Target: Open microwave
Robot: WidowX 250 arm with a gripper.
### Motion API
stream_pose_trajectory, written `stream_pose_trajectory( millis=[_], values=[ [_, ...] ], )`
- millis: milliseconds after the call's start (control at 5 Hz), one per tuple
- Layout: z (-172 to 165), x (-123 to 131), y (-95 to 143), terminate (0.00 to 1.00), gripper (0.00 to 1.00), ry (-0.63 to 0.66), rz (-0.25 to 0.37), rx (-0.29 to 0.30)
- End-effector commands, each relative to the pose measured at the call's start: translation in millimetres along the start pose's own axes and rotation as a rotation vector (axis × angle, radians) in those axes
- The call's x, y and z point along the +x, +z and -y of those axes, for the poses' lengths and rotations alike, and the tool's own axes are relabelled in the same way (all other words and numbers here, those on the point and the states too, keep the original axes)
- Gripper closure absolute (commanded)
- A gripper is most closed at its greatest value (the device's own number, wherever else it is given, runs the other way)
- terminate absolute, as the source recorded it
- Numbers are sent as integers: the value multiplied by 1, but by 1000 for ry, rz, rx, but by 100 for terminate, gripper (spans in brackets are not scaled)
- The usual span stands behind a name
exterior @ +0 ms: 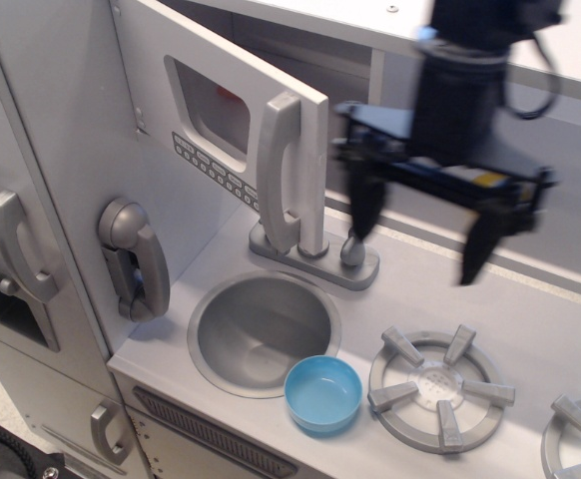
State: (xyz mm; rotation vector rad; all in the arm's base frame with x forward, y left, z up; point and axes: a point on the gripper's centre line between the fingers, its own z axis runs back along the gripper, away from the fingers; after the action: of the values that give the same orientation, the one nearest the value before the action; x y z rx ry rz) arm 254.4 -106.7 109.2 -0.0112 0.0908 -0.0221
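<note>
My claw hangs with fingers spread wide, holding nothing, at three o'clock of the microwave. Its door stands ajar at upper left. To finish well, I'd hook behind the handle and swing outward slowly.

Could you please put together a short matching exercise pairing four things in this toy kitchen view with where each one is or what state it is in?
Things:
1. microwave door
2. blue bowl
3. gripper
4. toy phone

Places or states:
A. on the side wall, left of the sink
B. swung open
C. open, holding nothing, above the counter right of the faucet
D. on the counter's front edge, between the sink and the burner

Pairs: 1-B, 2-D, 3-C, 4-A
</note>
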Motion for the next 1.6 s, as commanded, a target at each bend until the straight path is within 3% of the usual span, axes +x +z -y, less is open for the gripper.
stream_pose_trajectory(
  millis=[0, 200, 400, 600, 1000, 1400],
  values=[
    [-23, 71, 36, 0, 0, 85, 192, -72],
    [-46, 87, 36, 0, 0, 121, 233, -48],
    [-70, 86, 25, 0, 0, 120, 214, -54],
    [-91, 78, 21, 0, 0, 111, 237, -34],
    [-136, 41, 18, 0, 0, 96, 297, 2],
    [-174, -10, 21, 0, 0, 60, 314, 23]
  ],
)
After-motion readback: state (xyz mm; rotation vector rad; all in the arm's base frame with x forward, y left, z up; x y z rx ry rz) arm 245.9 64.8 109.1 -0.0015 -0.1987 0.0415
